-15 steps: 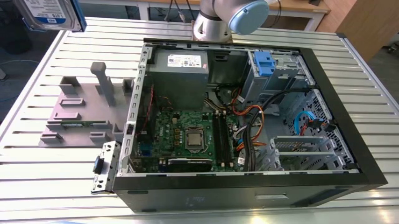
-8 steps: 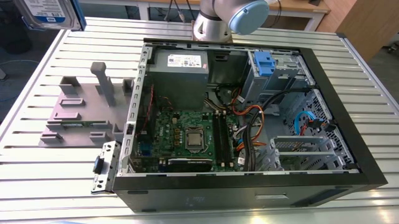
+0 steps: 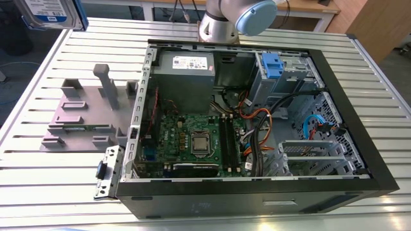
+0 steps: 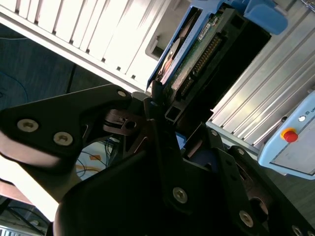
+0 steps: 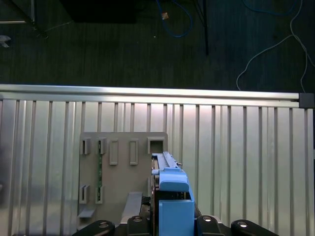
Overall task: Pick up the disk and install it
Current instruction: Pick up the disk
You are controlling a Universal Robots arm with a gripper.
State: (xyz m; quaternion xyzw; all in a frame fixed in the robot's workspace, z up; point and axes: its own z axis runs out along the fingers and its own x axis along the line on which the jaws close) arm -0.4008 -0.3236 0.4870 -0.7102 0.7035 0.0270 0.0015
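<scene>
The disk, silver with a white-and-blue label and a blue bracket, hangs high above the table's far corner at the exterior view's left. In the second wrist view my gripper is shut on the disk, whose green circuit board and connector face the camera. In the first wrist view the disk's blue bracket stands on edge between the black fingers, above the grey plastic stand.
An open computer case lies on the slatted table, with a grey power supply, motherboard and a drive cage with a blue part. The stand sits beside the case. The table edge borders dark floor with cables.
</scene>
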